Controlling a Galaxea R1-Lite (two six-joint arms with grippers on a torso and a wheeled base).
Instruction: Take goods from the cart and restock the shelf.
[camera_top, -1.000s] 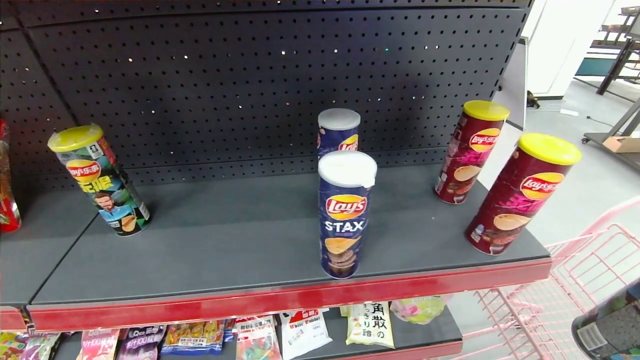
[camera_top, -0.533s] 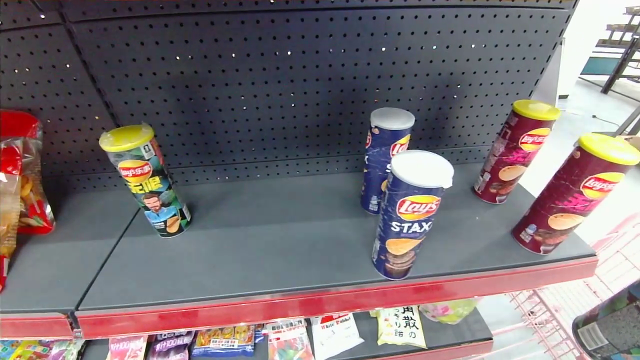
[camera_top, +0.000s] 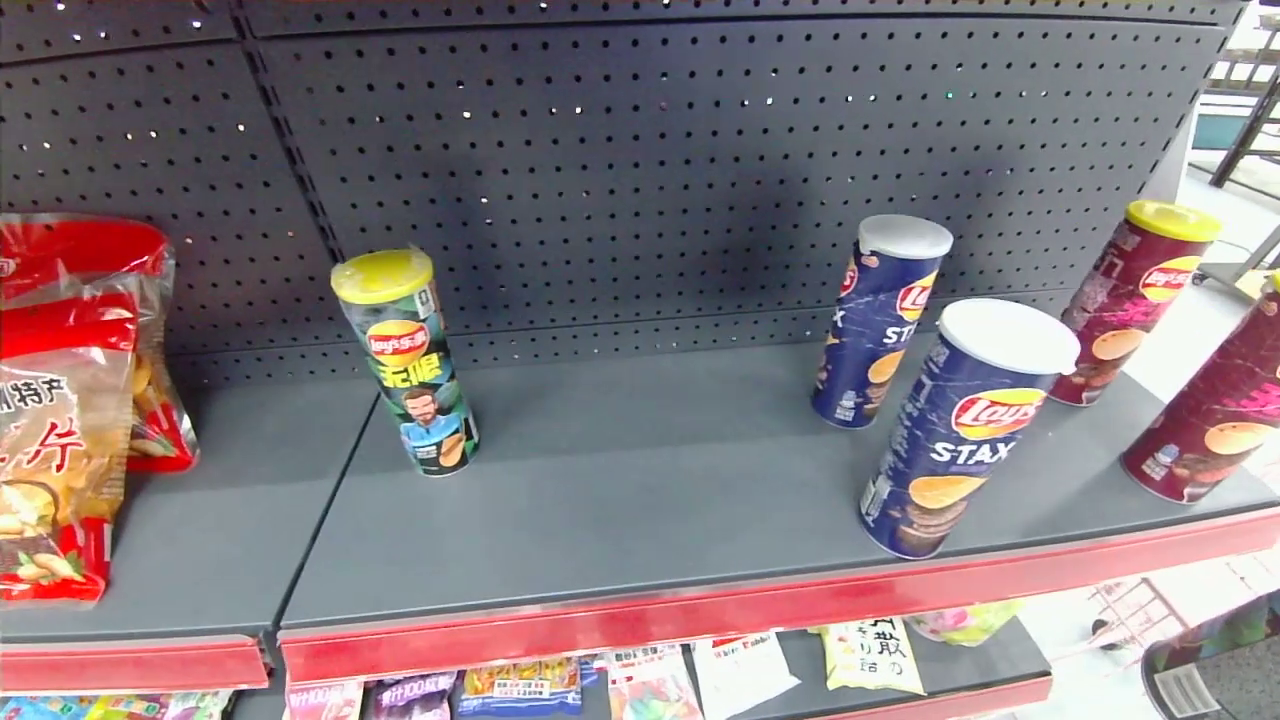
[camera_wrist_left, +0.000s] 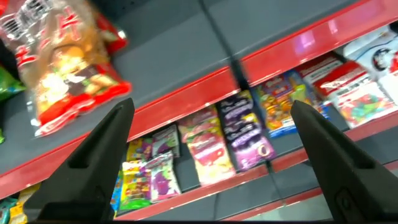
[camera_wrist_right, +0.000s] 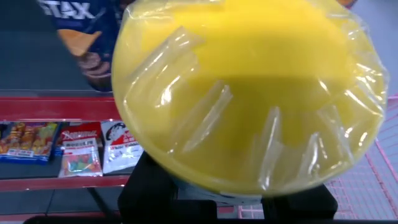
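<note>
On the grey shelf board (camera_top: 640, 510) stand several chip cans: a green one with a yellow lid (camera_top: 405, 362) at the left, two dark blue ones with white lids (camera_top: 960, 430) (camera_top: 880, 320), and two maroon ones with yellow lids (camera_top: 1140, 290) (camera_top: 1215, 420) at the right. My right gripper (camera_wrist_right: 224, 196) is shut on another chip can, whose yellow lid (camera_wrist_right: 249, 87) faces the wrist camera; its dark base (camera_top: 1215, 665) shows low at the right, below the shelf edge. My left gripper (camera_wrist_left: 214, 155) is open and holds nothing, in front of the lower shelf.
Red snack bags (camera_top: 70, 400) lie at the shelf's left end. The shelf's red front lip (camera_top: 700, 615) runs across. Small snack packets (camera_top: 640, 690) lie along the lower shelf. A perforated dark back panel (camera_top: 640, 170) closes the rear. A wide bare stretch separates the green can from the blue cans.
The head camera has swung to the left, so the whole shelf sits further right in the picture and the red bags have come in. The held can stays at the lower right.
</note>
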